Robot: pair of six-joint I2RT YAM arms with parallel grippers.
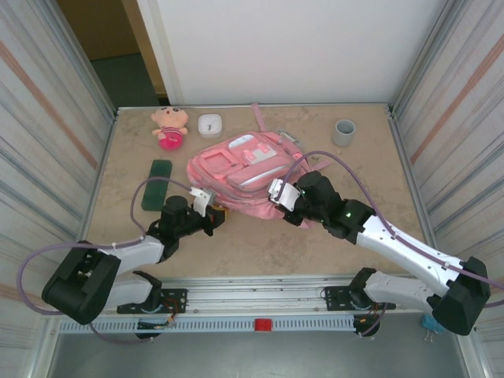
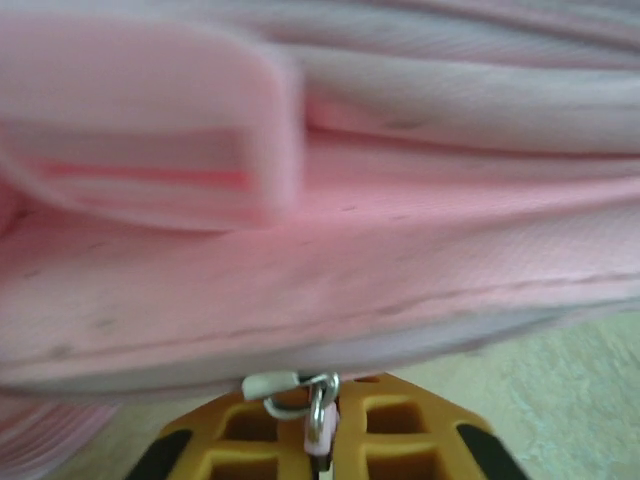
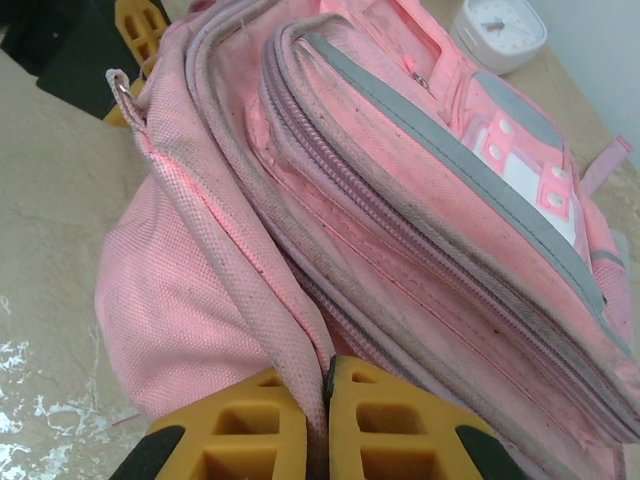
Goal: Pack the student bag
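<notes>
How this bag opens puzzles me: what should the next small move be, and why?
Probably slide the zipper pull along its track: the left jaws are shut on it, the right jaws pinch the student bag at a fabric edge to brace it, and the bag looks zipped shut, so nothing can go in yet.

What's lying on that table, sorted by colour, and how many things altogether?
Pink: 2, the student bag and a plush doll
White: 1, a small clock
Grey: 1, a cup
Dark green: 1, a flat case
Total: 5
</notes>
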